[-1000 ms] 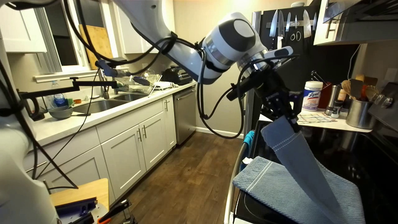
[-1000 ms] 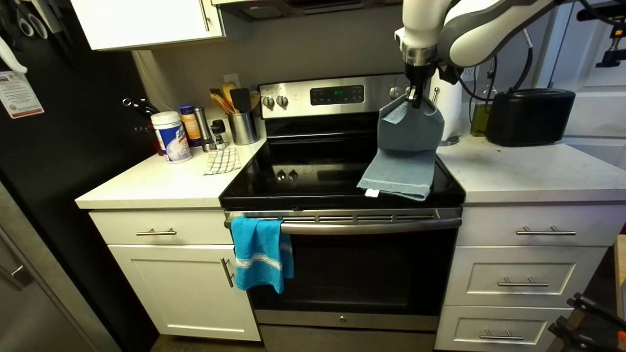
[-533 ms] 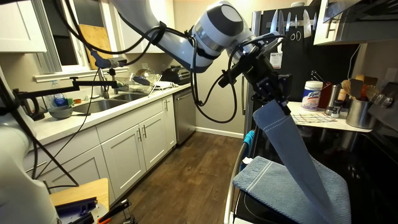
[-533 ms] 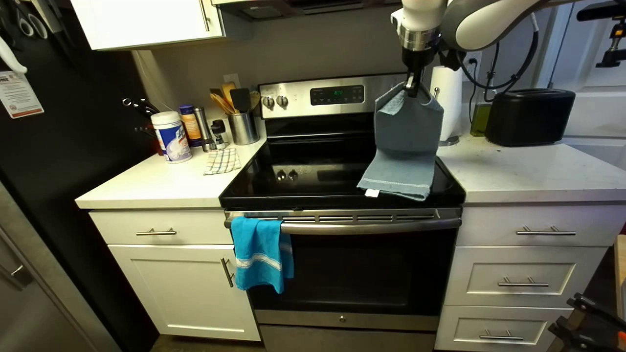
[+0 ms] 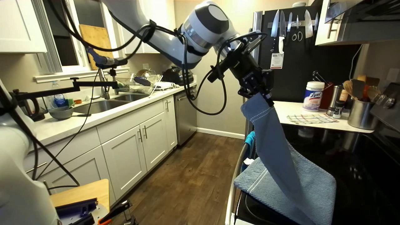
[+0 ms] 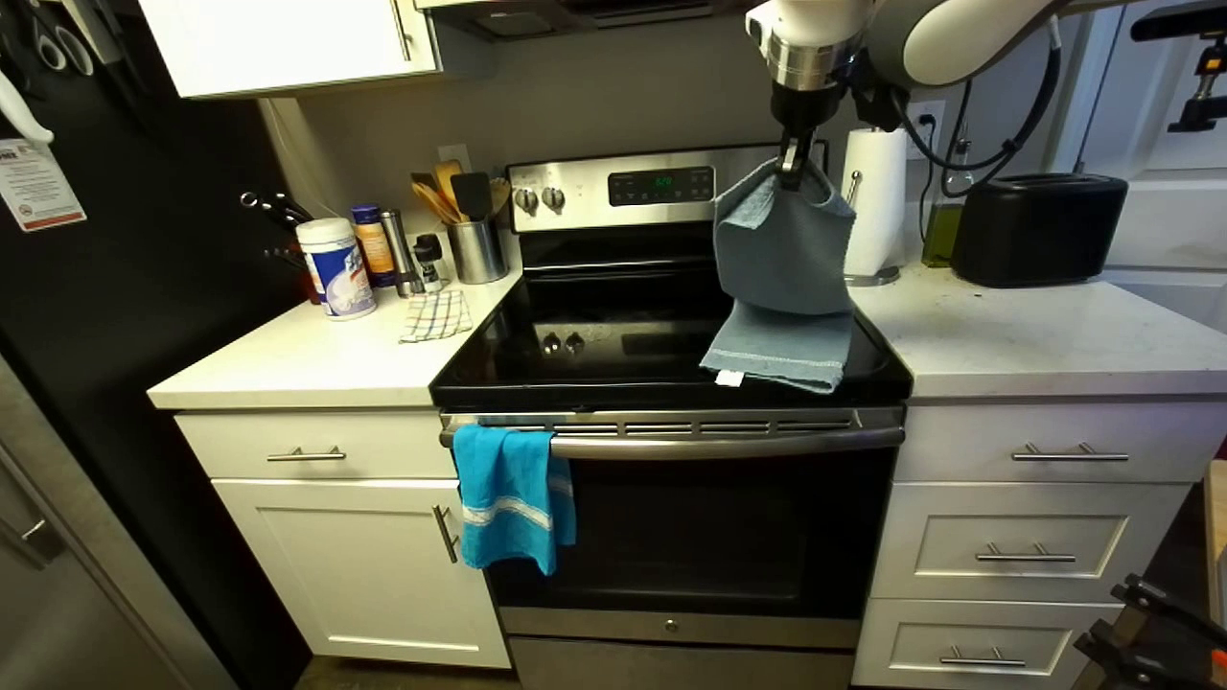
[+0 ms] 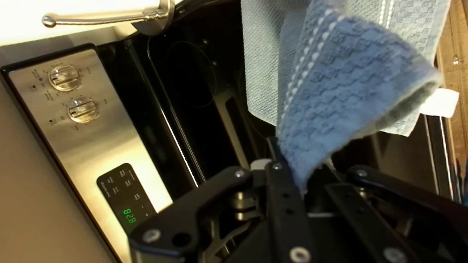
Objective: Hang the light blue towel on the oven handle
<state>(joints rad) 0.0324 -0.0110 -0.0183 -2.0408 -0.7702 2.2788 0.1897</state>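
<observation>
The light blue towel [image 6: 781,254] is lifted at one end, while its lower part rests on the black cooktop with a striped hem towards the front edge. My gripper [image 5: 265,100] is above the cooktop, shut on the towel's upper end. Seen from the wrist, the cloth [image 7: 340,84] runs up out of the gripper [image 7: 298,157] and partly hides the fingertips. Across the range front runs the oven handle [image 6: 719,448], below and in front of the towel; it shows edge-on as a curved bar [image 5: 234,184]. The towel does not touch it.
A bright blue towel [image 6: 508,498] hangs over one end of the handle. A control panel [image 6: 661,187] rises behind the cooktop. Beside the range stand a paper towel roll [image 6: 874,201], a black toaster [image 6: 1040,230], a utensil pot [image 6: 477,251] and a wipes canister [image 6: 335,268].
My gripper has risen and moved left in both exterior views, drawing the towel's held end along. The towel's rear part has slid over the cooktop; its front hem stays put.
</observation>
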